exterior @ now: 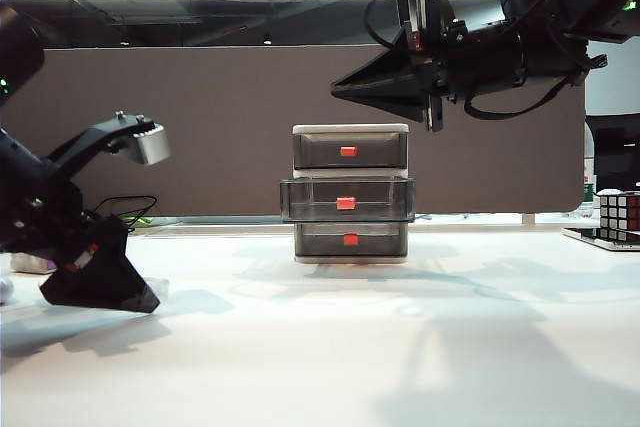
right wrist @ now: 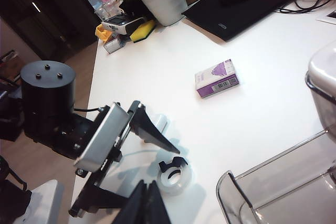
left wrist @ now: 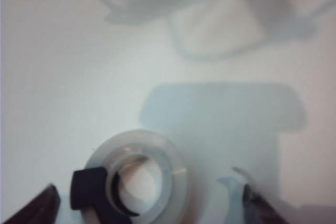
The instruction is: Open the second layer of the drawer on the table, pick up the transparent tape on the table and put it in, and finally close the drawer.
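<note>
White surface (exterior: 330,347), grey partition behind, ceiling light strip up top. My left claw (left wrist: 147,203) is low over the surface at the left, fingers spread wide with nothing between them yet; the transparent tape (left wrist: 137,179) lies flat on the surface in the gap, black cutter piece toward one finger, so I read this as lined up to close on the roll. My right claw (exterior: 345,89) hangs high above the drawer (exterior: 350,193), tips pinched together, holding nothing; I'd guess it is parked up there to stay out of the way. The second layer of the drawer (exterior: 347,199) sticks out past the frame, already open and ready to take the tape. Right wrist view shows its clear front edge with nothing visible inside. Count: one tape roll, three drawer tiers each with one red handle, one white-and-purple box (right wrist: 217,78) lying well apart from the tape, two claws. Box is not part of the job.
</note>
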Motion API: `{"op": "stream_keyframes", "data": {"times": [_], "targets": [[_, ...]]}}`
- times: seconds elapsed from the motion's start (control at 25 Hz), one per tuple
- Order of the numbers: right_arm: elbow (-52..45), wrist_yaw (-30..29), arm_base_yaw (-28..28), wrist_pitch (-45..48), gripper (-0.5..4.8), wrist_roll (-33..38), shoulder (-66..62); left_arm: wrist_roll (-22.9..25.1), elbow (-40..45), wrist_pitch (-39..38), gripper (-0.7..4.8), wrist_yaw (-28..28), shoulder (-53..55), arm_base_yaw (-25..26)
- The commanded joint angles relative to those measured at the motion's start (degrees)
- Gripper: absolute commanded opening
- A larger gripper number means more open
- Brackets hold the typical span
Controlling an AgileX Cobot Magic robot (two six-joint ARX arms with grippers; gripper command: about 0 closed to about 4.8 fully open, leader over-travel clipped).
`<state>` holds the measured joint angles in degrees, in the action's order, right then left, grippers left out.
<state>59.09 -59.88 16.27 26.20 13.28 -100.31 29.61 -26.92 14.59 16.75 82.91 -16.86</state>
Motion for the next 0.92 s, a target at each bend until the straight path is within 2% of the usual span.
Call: {"op": "stream_keyframes", "data": {"times": [0.04, 0.28, 0.4, 0.64, 0.92], "targets": [[0.20, -0.31, 0.13, 0.57, -0.05, -0.24, 0.33, -0.39, -0.13, 3.74, 4.68, 0.46, 2.38, -0.11], [0.20, -0.31, 0.13, 0.20, -0.05, -0.24, 0.33, -5.22, -0.13, 8.39, 4.67, 0.42, 6.95, -0.11], [0.20, -0.33, 0.13, -0.92, -0.05, -0.90, 0.33, -9.25, -0.13, 7.37, 4.67, 0.35, 7.54, -0.11], [0.20, -0.33, 0.13, -2.49, -0.05, -1.75, 0.46, -14.29, -0.13, 5.86, 4.66, 1.14, 7.52, -0.11], [0.20, -0.28, 0.13, -2.45, -0.05, -1.75, 0.57, -15.15, -0.11, 3.61, 4.57, 1.49, 7.52, -0.11]]}}
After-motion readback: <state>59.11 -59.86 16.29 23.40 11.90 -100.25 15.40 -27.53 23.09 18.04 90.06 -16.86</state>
